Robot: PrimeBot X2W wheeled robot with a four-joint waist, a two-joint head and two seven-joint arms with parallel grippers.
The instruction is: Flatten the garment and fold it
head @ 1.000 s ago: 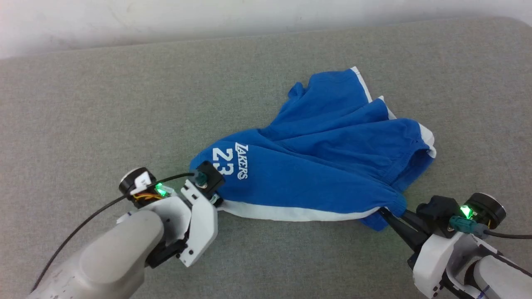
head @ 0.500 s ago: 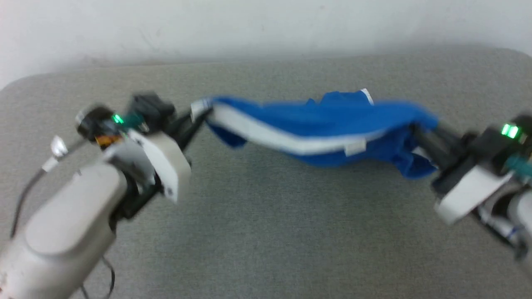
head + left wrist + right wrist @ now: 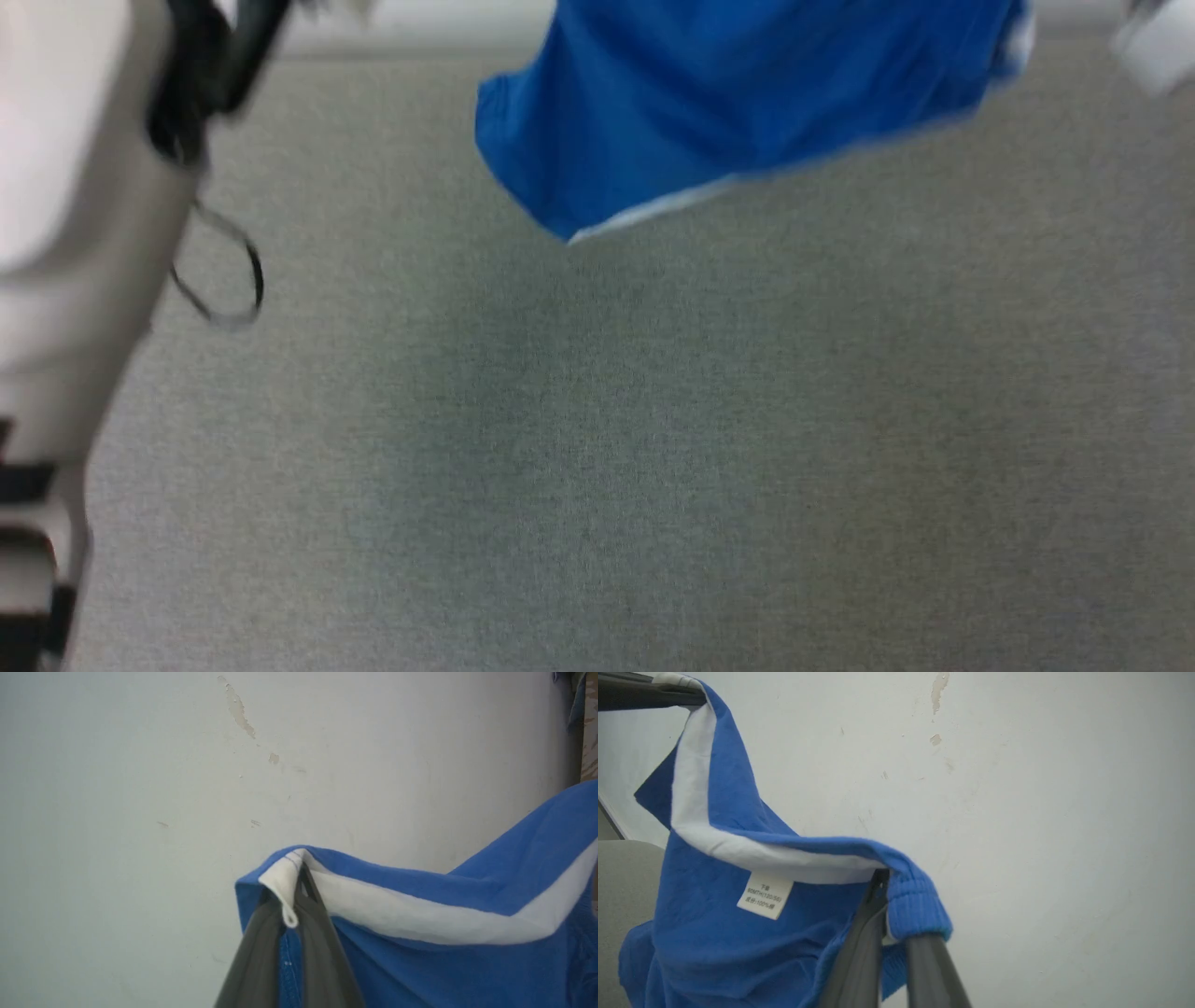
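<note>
The garment (image 3: 747, 93), royal-blue shorts with a white band, hangs in the air at the top of the blurred head view, clear of the grey surface (image 3: 597, 448). In the left wrist view my left gripper (image 3: 287, 886) is shut on a white-banded corner of the garment (image 3: 420, 914). In the right wrist view my right gripper (image 3: 885, 882) is shut on the garment (image 3: 714, 924) beside its ribbed blue waistband (image 3: 915, 905). A small white label (image 3: 765, 895) faces this camera. My left gripper (image 3: 686, 697) pinches the white band's far end at the upper left there.
A pale wall (image 3: 140, 788) with chipped paint stands behind the hanging cloth. My left forearm (image 3: 65, 187) rises along the left edge of the head view, with a black cable loop (image 3: 224, 280) dangling beside it. The grey surface spreads below.
Both grippers have lifted the garment off the grey surface, where it lay crumpled a second ago. It now hangs stretched between them, high up. The head view has shifted too.
</note>
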